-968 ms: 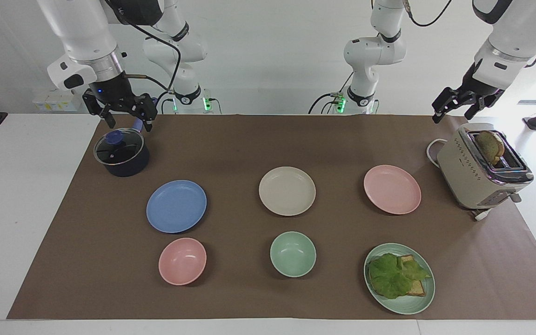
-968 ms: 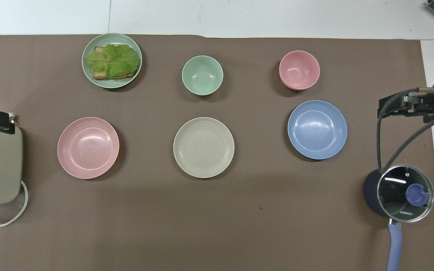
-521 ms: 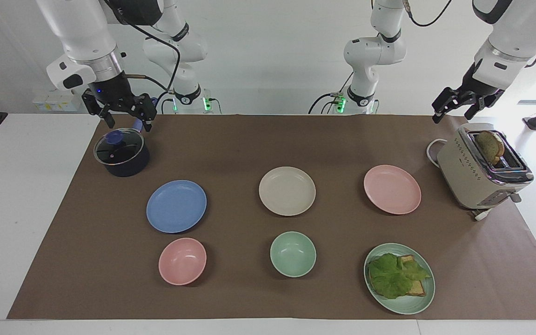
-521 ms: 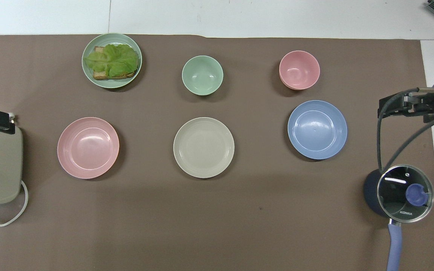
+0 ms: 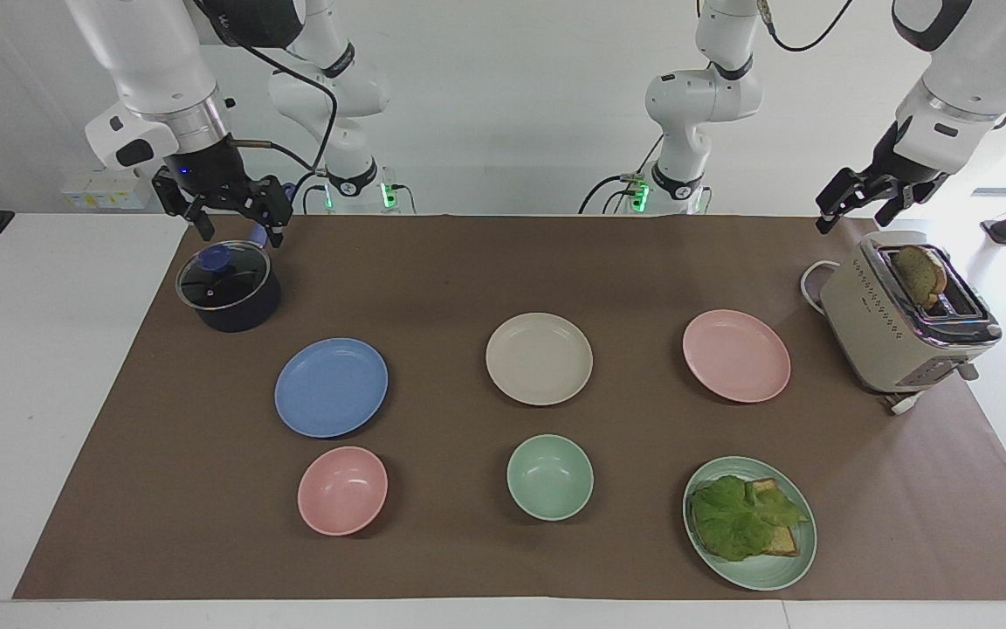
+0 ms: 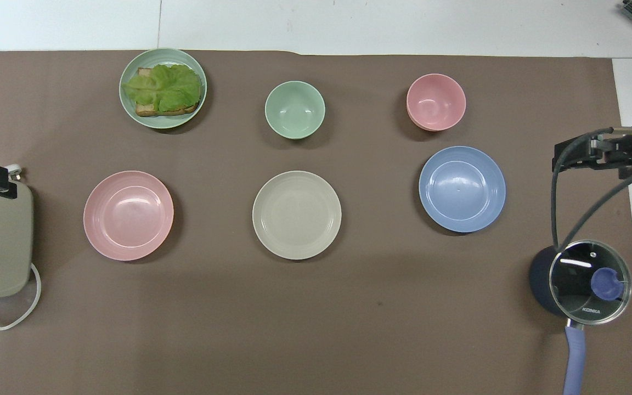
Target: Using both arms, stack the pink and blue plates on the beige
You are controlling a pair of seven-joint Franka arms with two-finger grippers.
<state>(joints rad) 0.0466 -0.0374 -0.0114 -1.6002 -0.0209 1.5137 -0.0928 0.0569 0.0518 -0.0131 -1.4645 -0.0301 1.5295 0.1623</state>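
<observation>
Three plates lie in a row on the brown mat. The beige plate is in the middle. The blue plate lies toward the right arm's end and the pink plate toward the left arm's end. All three are bare and apart from each other. My right gripper hangs open and holds nothing, high in the air, farther from the robots than the lidded pot. My left gripper is open and holds nothing, up in the air over the toaster's end farthest from the robots. Neither gripper touches a plate.
A dark pot with a glass lid stands near the right arm. A beige toaster holding a bread slice stands near the left arm. Farther from the robots are a pink bowl, a green bowl and a green plate with lettuce on toast.
Both grippers have hardly moved, staying open. The plates have not moved.
</observation>
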